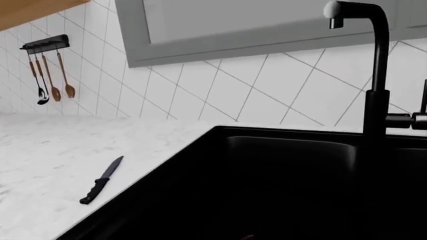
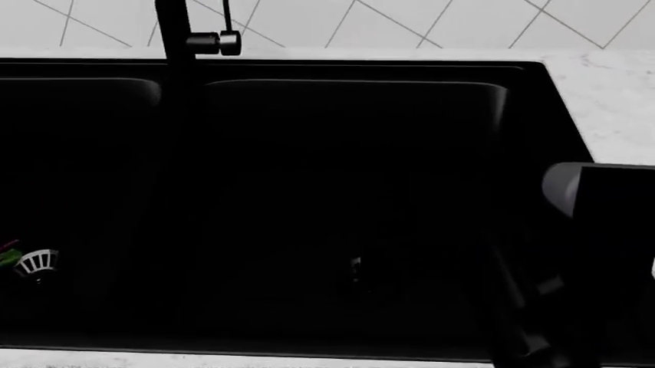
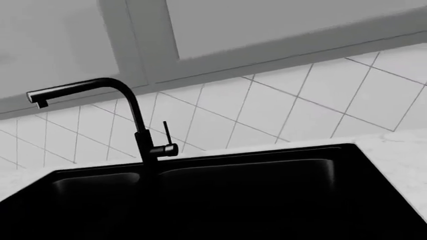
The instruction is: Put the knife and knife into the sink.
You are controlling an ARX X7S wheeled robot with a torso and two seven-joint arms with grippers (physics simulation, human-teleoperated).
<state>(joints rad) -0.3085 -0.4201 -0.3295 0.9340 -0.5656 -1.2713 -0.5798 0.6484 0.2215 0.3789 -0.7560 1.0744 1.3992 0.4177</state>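
Here, sink: the large black double-basin sink [image 2: 532,77] is set into the white marbled table [image 1: 60,150], and its two basins are dark and hard to read.
Faucet: a tall black faucet [image 3: 137,125] with a side lever stands at the back rim, over the divider between the basins.
Small knife: the small knife with grey blade and black handle [image 1: 101,180] lies flat on the table beside the sink, near its rim but not touching it, blade tip pointing toward the tiled wall.
Other knife: it cannot be made out in any view.
Drain strainers: a silver-white drain strainer [image 2: 37,263] sits on the floor of the left basin with a bit of green and red just beside it; a faint pale glint [image 2: 354,265] marks the floor of the right basin.
Wall: white diagonal tiles, with a black rail of hanging utensils [image 1: 45,45] well apart from the sink.
Right arm: a dark bulk [image 2: 603,253] rises over the sink's right edge.
Pincers: neither pincer shows, so their state cannot be told.
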